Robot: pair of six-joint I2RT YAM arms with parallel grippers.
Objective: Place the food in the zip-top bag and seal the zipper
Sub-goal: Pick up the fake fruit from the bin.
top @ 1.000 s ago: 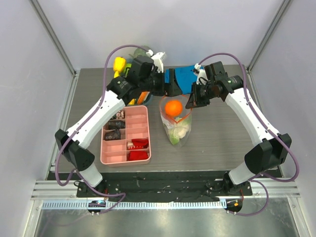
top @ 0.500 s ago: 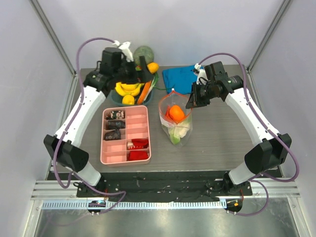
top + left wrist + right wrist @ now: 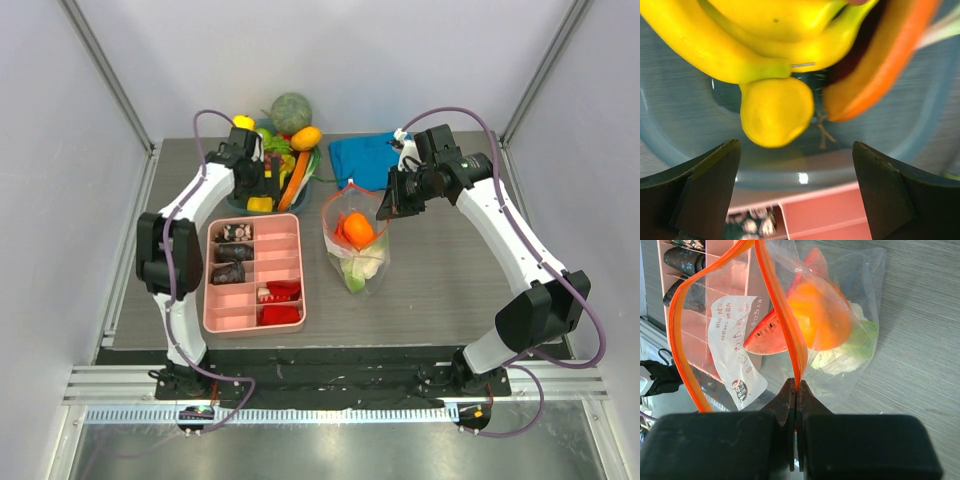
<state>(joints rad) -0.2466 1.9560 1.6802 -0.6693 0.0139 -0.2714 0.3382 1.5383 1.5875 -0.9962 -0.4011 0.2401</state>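
The clear zip-top bag [image 3: 355, 250] stands mid-table with its mouth open. It holds an orange [image 3: 357, 228], a watermelon slice [image 3: 771, 335], cauliflower and green leaves [image 3: 842, 357]. My right gripper [image 3: 388, 207] is shut on the orange-red zipper [image 3: 785, 315] at the bag's right edge and holds it up. My left gripper [image 3: 262, 185] is open and empty over the blue bowl [image 3: 700, 145], just above a lemon [image 3: 776, 110], bananas [image 3: 755, 35] and a carrot [image 3: 880, 65].
The pink compartment tray [image 3: 255, 272] with small dark and red pieces lies left of the bag. A folded blue cloth [image 3: 365, 158] lies at the back. A green melon [image 3: 290, 108] and a yellow fruit [image 3: 306, 137] sit in the back of the bowl.
My left arm has swung away from the bag mouth back to the bowl. The orange now lies deeper inside the bag. The right gripper has not moved.
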